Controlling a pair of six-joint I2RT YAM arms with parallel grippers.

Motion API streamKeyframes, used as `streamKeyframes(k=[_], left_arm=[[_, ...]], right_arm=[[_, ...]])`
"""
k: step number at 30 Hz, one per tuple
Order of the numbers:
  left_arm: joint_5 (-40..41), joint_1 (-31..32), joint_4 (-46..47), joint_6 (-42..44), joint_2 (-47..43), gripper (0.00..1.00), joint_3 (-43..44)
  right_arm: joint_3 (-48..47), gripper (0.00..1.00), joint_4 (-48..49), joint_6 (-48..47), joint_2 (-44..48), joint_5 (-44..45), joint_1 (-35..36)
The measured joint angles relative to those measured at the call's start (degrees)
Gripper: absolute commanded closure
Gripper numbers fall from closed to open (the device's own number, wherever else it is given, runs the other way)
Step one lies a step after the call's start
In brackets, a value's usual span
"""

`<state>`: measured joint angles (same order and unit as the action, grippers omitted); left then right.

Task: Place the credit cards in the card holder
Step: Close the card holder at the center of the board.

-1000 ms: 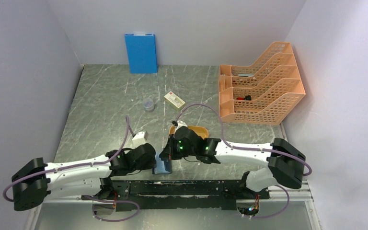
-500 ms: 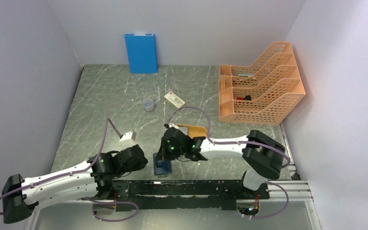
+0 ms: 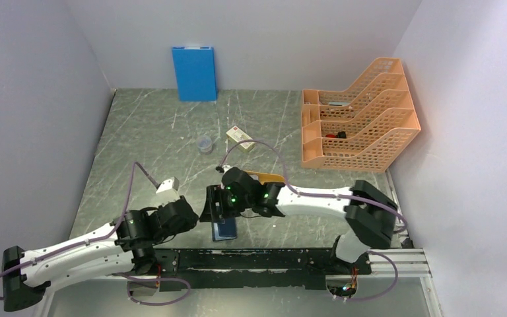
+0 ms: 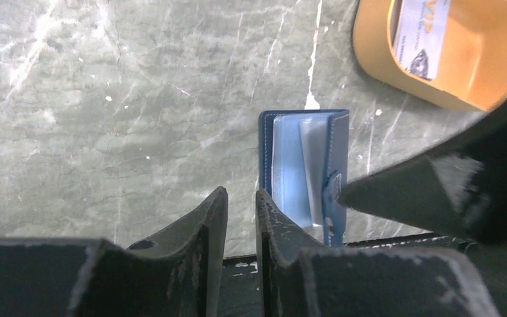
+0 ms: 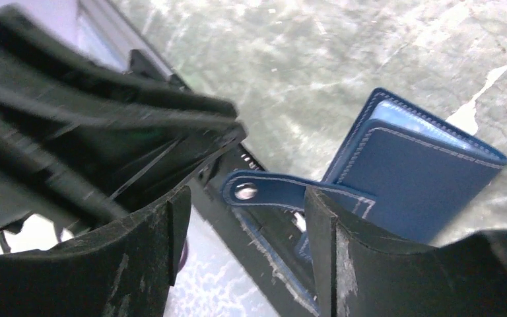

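On the left, the left hand (image 4: 241, 198) hovers over the tabletop (image 4: 105, 99) with its fingers barely parted and nothing between them. Just beyond it the card holder (image 4: 304, 165) lies near the front edge, its navy cover half raised over the light blue inside. We count one holder. We judge it light and floppy, with a soft stitched cover and thin clear sleeves that would buckle under a push. The firm places to take it are the cover's free edge or the snap tab (image 5: 264, 188), while the lower leaf is pinned flat. The right hand (image 5: 247, 201) stands open at the holder's right side. The tab lies in the gap between its fingers, pinched by neither as far as we can see. Further right, one credit card (image 4: 422, 33) rests inside the orange tray (image 4: 373, 46). We cannot tell whether another sits in the sleeves. The card looks thin, stiff and slick, so we would nip it across an edge lifted against the tray wall.
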<state>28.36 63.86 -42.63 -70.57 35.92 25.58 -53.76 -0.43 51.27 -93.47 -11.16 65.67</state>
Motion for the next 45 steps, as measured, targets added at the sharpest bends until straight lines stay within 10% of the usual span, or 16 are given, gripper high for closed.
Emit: streamKeyframes(k=[8, 12, 22, 45], left_arm=[[1.5, 0.0, -2.8, 0.8, -1.3, 0.55, 3.8], [1.8, 0.0, -3.1, 1.9, -0.6, 0.51, 5.9], [0.3, 0.0, -0.2, 5.1, 2.6, 0.43, 6.3], [-3.7, 0.0, 13.0, 9.3, 19.0, 0.41, 0.7]], right_arm=[[0.6, 0.36, -9.7, -4.0, 17.6, 4.7, 0.0], [5.4, 0.53, -10.6, -4.3, 22.0, 7.1, -0.1], [10.7, 0.71, -8.9, -3.6, 11.5, 9.3, -0.2], [4.8, 0.67, -5.4, -3.5, -1.2, 8.6, -0.1]])
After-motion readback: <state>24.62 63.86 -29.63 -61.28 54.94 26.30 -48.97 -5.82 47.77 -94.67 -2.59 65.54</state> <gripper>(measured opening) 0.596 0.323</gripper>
